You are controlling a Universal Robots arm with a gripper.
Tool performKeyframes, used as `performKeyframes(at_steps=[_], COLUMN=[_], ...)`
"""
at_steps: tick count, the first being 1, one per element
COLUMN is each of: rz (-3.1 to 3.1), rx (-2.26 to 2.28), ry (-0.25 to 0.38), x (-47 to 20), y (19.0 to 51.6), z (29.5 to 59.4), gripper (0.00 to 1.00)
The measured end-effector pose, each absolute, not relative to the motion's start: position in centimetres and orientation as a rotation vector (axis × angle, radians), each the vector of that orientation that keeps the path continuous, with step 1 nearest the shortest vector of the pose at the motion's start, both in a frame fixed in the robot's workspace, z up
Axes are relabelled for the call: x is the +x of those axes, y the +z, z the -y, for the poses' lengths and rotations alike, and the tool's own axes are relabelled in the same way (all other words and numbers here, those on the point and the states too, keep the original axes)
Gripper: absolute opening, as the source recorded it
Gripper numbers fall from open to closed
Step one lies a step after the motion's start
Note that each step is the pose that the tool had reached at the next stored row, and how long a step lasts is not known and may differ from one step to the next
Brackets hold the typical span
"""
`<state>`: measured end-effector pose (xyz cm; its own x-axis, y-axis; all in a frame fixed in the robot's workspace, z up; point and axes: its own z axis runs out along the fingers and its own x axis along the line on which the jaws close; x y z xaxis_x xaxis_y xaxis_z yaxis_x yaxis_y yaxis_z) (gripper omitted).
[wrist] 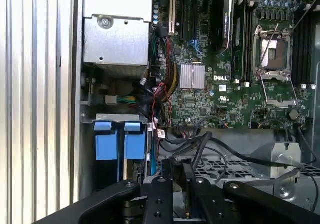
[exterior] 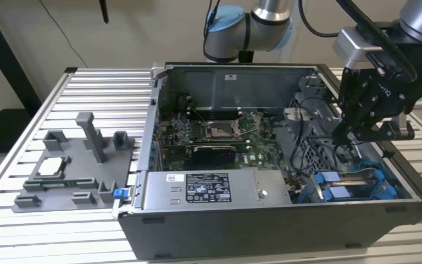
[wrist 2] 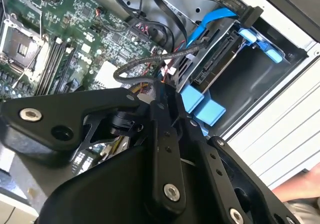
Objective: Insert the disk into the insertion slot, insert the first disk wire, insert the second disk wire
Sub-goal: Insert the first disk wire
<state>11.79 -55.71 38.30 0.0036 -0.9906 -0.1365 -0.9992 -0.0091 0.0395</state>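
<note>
The disk (wrist 2: 216, 59) lies in the insertion slot (exterior: 357, 190) at the case's front corner on the exterior view's right, with its connector edge exposed. Blue carrier tabs (wrist: 117, 143) clip its end. My gripper (exterior: 345, 136) hangs just above the bay, and its fingers stand close together. A black braided disk wire (wrist 2: 150, 63) loops from the drive's side to my gripper (wrist 2: 161, 92) and seems pinched at the tips. Black cables also curve down to my gripper (wrist: 177, 173). A flat black cable with a connector (wrist 2: 250, 15) and a blue cable (wrist 2: 210, 20) hang loose over the disk.
The open case (exterior: 270, 225) rests on a slatted metal table (exterior: 94, 88). Inside are the silver power-supply box (exterior: 211, 190) and the motherboard with its CPU socket (exterior: 218, 129). A grey fixture (exterior: 72, 176) holding a chip stands on the exterior view's left.
</note>
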Motion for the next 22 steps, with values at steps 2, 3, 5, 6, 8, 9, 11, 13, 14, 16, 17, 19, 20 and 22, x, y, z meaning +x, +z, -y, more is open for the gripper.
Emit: performKeyframes(at_steps=[2,3,5,6,8,9,11,13,14,16,17,19,20,22], rz=[-2.162,-2.162,-2.162,-2.162,-2.162,-2.162,-2.162,-2.162,-2.162,-2.162,-2.162,-2.162,-2.162,-2.162], rx=[-2.176,-2.176,-2.176,-2.176,-2.176,-2.176,-2.176,-2.176,-2.176,-2.176,-2.176,-2.176,-2.176,-2.176], ry=[0.192,0.192,0.192,0.192,0.192,0.192,0.192,0.192,0.192,0.192,0.191,0.192,0.192,0.192], x=[11.8,11.8,11.8,11.8,11.8,11.9,12.0,12.2,12.3,12.6,12.7,13.0,13.1,13.3], y=[38.3,38.3,38.3,38.3,38.3,38.3,38.2,38.1,38.1,38.0,38.0,37.9,37.9,37.7], z=[55.7,55.7,55.7,55.7,55.7,55.7,55.8,55.9,55.9,56.0,56.0,56.1,56.2,56.3], gripper=[0.00,0.00,0.00,0.00,0.00,0.00,0.00,0.00,0.00,0.00,0.00,0.00,0.00,0.00])
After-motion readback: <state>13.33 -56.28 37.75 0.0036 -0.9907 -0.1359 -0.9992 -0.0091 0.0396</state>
